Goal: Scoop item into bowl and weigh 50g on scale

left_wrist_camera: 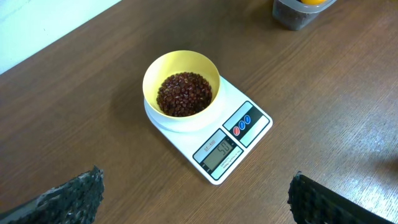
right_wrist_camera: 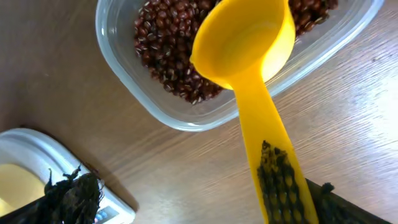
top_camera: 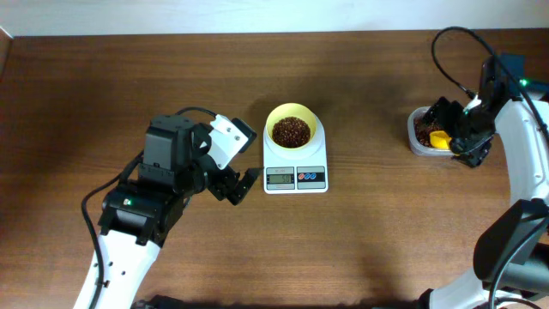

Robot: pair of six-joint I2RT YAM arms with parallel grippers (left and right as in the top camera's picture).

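Brown wood-grain table (top_camera: 360, 77) is filling the overhead view, a pale strip (top_camera: 171, 17) is running along the top edge; the white scale (top_camera: 296, 178) is sitting centre frame, the yellow bowl (top_camera: 291, 109) is resting on its platform, the beans (top_camera: 291, 131) are lying heaped inside; the left gripper (left_wrist_camera: 194, 202) is hovering lower left of the scale, fingers spread wide, holding nothing; far right, the clear tub (right_wrist_camera: 115, 43) is holding more beans; the right gripper (top_camera: 459, 142) is gaping wide too, the empty yellow scoop (right_wrist_camera: 245, 43) is leaning against one finger (right_wrist_camera: 280, 180).
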